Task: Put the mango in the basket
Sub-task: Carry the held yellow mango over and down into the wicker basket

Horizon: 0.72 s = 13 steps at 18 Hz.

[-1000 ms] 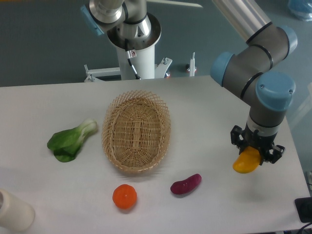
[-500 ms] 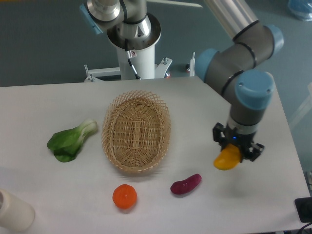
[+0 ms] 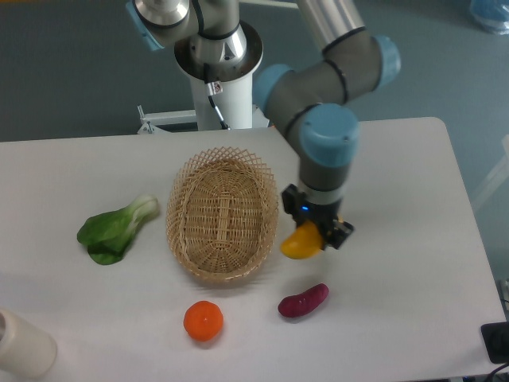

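Observation:
My gripper (image 3: 312,231) is shut on the mango (image 3: 301,242), a smooth yellow-orange fruit that pokes out below the fingers. It hangs above the table just off the right rim of the basket (image 3: 189,185), a large oval of tan wicker lying in the middle of the table. The inside of the basket shows only its woven bottom.
A purple sweet potato (image 3: 303,301) lies just below the gripper. A round orange fruit (image 3: 203,321) sits in front of the basket. A green bok choy (image 3: 115,229) lies to the basket's left, and a white cylinder (image 3: 22,344) stands at the bottom left corner.
The arm has carried the mango leftward across the table, from near the right edge to beside the basket's right rim. The other objects have not moved.

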Available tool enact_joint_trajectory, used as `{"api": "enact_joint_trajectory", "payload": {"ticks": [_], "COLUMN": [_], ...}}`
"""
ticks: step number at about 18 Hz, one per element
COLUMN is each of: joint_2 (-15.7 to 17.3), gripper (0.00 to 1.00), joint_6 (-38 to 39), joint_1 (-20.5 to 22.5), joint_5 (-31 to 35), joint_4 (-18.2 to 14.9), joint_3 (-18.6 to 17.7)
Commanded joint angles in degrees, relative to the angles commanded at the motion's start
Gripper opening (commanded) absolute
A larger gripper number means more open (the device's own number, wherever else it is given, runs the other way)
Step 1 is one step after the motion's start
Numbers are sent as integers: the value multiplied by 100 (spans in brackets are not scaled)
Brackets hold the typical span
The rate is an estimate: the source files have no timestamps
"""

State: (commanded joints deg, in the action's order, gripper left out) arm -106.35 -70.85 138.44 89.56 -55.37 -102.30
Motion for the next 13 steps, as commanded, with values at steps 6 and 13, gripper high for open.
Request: {"api": "enact_joint_trajectory", "payload": {"ticks": [6,13], "joint_2": [-26,9], "gripper": [49,51], "joint_6": [633,695], "joint_1": [-695,-915], "joint_5": [18,26], "joint_4": [26,44], "joint_3": [-88,-457]}}
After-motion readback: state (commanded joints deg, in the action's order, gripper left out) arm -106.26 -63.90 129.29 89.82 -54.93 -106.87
